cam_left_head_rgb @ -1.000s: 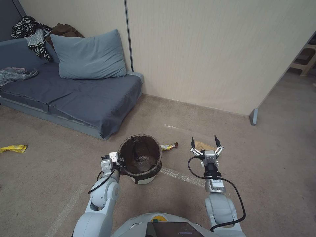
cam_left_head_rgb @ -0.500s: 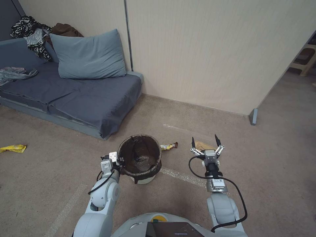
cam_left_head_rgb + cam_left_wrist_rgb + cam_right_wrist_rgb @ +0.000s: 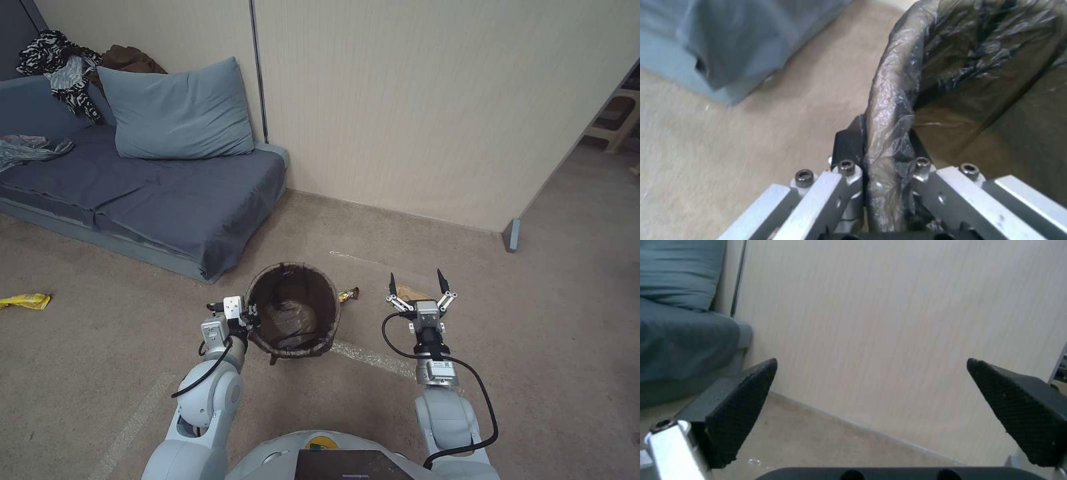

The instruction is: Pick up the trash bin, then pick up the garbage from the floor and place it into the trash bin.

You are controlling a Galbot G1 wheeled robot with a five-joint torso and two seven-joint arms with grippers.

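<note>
The trash bin (image 3: 293, 310), round with a dark brown liner over its rim, hangs just above the carpet in front of me. My left gripper (image 3: 248, 319) is shut on its near-left rim; the left wrist view shows the fingers (image 3: 849, 146) pinching the liner-covered rim (image 3: 889, 110). Crumpled litter (image 3: 288, 319) lies inside the bin. A small yellow-brown wrapper (image 3: 348, 294) lies on the floor just to the right of it. My right gripper (image 3: 417, 283) hovers open over a tan paper bag (image 3: 417, 293), its black pads (image 3: 742, 406) spread wide. Another yellow wrapper (image 3: 25, 301) lies far left.
A grey-blue sofa (image 3: 147, 193) with a pillow (image 3: 177, 113) and patterned clothing (image 3: 57, 67) stands back left. A beige partition wall (image 3: 433, 113) runs behind, ending at a grey foot (image 3: 512, 235). Open carpet lies to the right.
My left arm has lifted the bin off the floor and slightly to the right; its white base no longer shows. The right gripper stays open in about the same place.
</note>
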